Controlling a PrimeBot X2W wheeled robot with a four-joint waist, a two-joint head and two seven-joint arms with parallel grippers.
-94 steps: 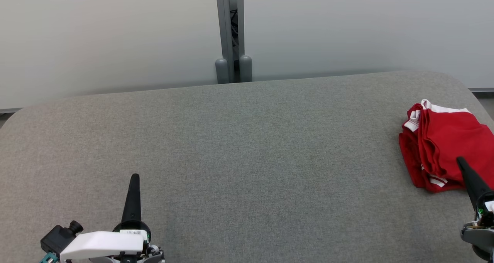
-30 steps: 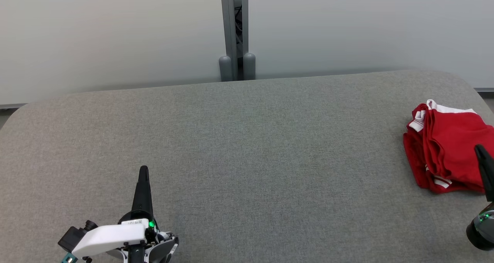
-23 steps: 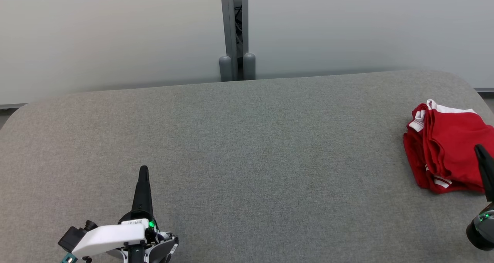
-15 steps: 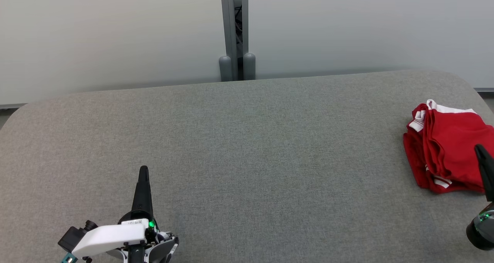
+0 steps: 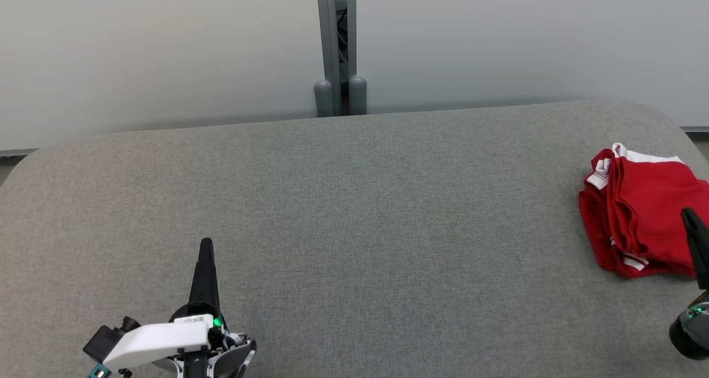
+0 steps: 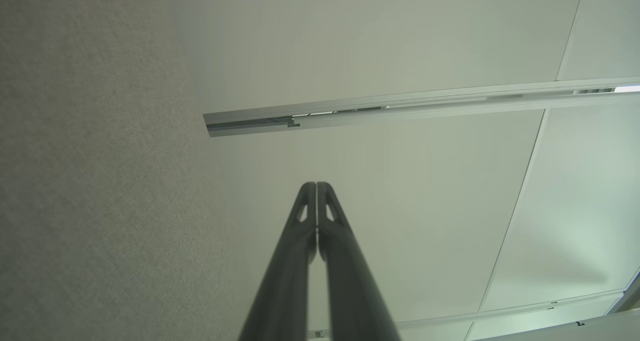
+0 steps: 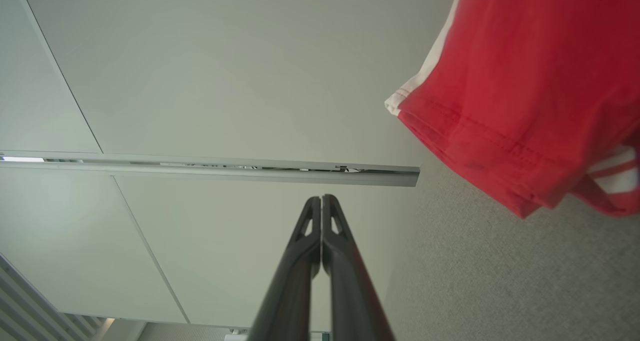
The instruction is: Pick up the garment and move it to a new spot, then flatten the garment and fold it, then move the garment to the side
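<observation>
Head view: the red garment (image 5: 642, 212) with white trim lies folded in a loose heap at the right end of the grey table (image 5: 354, 200). The left gripper (image 5: 206, 246) is at lower left, and the right gripper (image 5: 688, 216) shows against the garment's near edge. Left wrist view: fingers pressed together, empty. Right wrist view: fingers likewise together, empty, with the garment beside them.

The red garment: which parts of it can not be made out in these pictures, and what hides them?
- Head view: the garment is cut off by the right picture edge; the right gripper covers a strip of its near side.
- Right wrist view: the top and right edges cut it off; one hem and some white trim show.
- Its type and its lower layers: hidden, because it lies folded over itself.
</observation>
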